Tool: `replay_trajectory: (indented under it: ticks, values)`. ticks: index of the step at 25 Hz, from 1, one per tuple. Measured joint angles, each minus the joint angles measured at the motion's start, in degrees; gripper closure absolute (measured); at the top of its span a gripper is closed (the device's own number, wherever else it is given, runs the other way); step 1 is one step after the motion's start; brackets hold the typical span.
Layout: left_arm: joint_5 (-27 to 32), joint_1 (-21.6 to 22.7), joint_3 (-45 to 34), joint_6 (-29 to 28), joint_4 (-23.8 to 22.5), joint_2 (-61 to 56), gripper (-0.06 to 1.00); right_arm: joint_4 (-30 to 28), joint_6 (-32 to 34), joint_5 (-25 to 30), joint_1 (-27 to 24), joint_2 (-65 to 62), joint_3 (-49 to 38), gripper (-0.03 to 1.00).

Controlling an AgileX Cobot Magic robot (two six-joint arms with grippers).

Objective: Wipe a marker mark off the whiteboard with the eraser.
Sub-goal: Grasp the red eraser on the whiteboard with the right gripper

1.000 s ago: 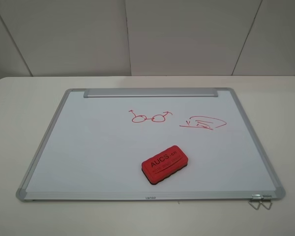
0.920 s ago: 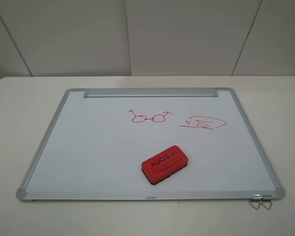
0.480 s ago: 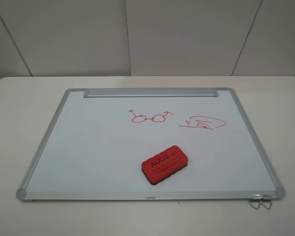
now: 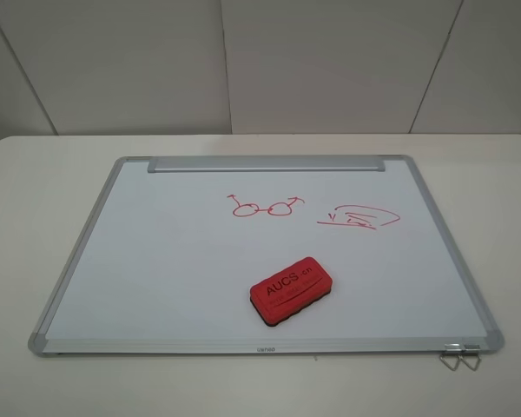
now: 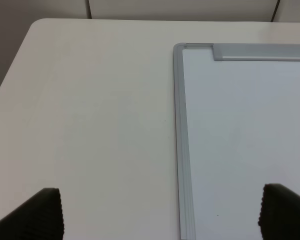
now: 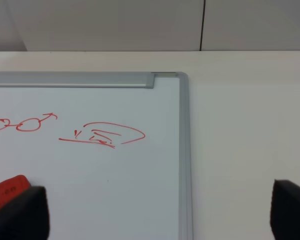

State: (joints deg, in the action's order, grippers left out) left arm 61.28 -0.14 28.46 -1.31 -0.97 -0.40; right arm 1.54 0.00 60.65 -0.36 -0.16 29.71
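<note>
1. On the whiteboard (image 4: pixel 156 261), on its white face past the middle toward the tray-bar edge: the marker mark (image 4: pixel 265 207), a thin red doodle of two small circles joined, with short arms at the sides, unwiped.
2. Just to the right of it on the whiteboard, apart from it: a red scribble (image 4: pixel 359 216), a flat wedge outline with squiggles inside.
3. Nearer the whiteboard's front edge, right of its middle: the eraser (image 4: pixel 290 290), a red block lying flat and askew, dark lettering up, dark felt down on the white face, well apart from both drawings.
4. Along the whiteboard's far long edge: a grey tray bar (image 4: pixel 267 163), set within the silver-grey frame.
5. At the whiteboard's near right corner, poking out from under the frame: metal clips (image 4: pixel 460 356).
6. Under the whiteboard and showing on all sides of it: a pale table (image 4: pixel 35 191).
7. Above the whiteboard's left frame rail: the left gripper (image 5: pixel 160 215), jaws spread wide, nothing between them, one finger seen against the table and the other against the white face.
8. Above the whiteboard's right frame rail: the right gripper (image 6: pixel 155 212), jaws likewise spread wide and holding nothing, one finger seen beside the eraser's red corner, the other against the table.
</note>
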Motion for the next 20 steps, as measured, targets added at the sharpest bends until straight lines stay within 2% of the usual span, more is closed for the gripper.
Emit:
replay_trajectory:
  ticks: [20]
  values:
    - [0.0, 0.0, 0.0, 0.0, 0.0, 0.0, 0.16, 0.0, 0.0, 0.0, 0.0, 0.0, 0.0, 0.18]
